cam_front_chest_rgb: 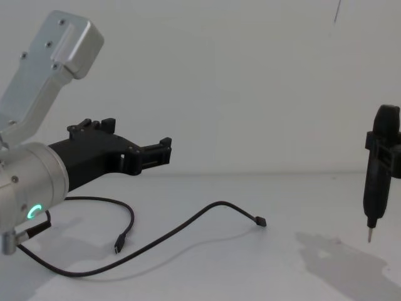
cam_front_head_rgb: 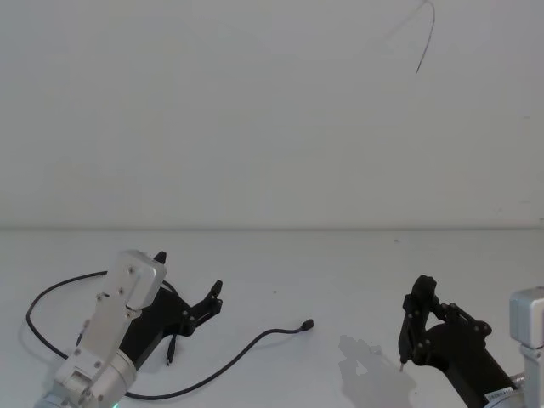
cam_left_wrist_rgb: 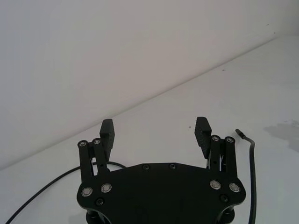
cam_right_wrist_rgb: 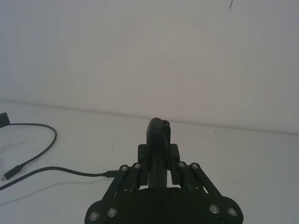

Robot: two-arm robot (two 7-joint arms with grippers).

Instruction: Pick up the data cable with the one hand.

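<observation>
The data cable (cam_front_head_rgb: 246, 347) is a thin black cord lying loose on the white table, curling in a loop around and under my left arm. One small plug (cam_front_head_rgb: 307, 324) lies toward the table's middle, the other plug (cam_front_chest_rgb: 118, 243) below my left arm. My left gripper (cam_front_head_rgb: 189, 274) hovers open above the table with nothing between its fingers, shown close in the left wrist view (cam_left_wrist_rgb: 155, 125) and from the side (cam_front_chest_rgb: 138, 135). My right gripper (cam_front_head_rgb: 418, 319) stands at the right, shut on a black pen-like tool (cam_front_chest_rgb: 374, 188) whose metal tip points down.
The white tabletop (cam_front_head_rgb: 340, 272) meets a plain white wall at the back. A thin dark wire (cam_front_head_rgb: 429, 34) hangs on the wall at the upper right. The cable (cam_right_wrist_rgb: 51, 140) also lies to one side of the right gripper (cam_right_wrist_rgb: 159, 154).
</observation>
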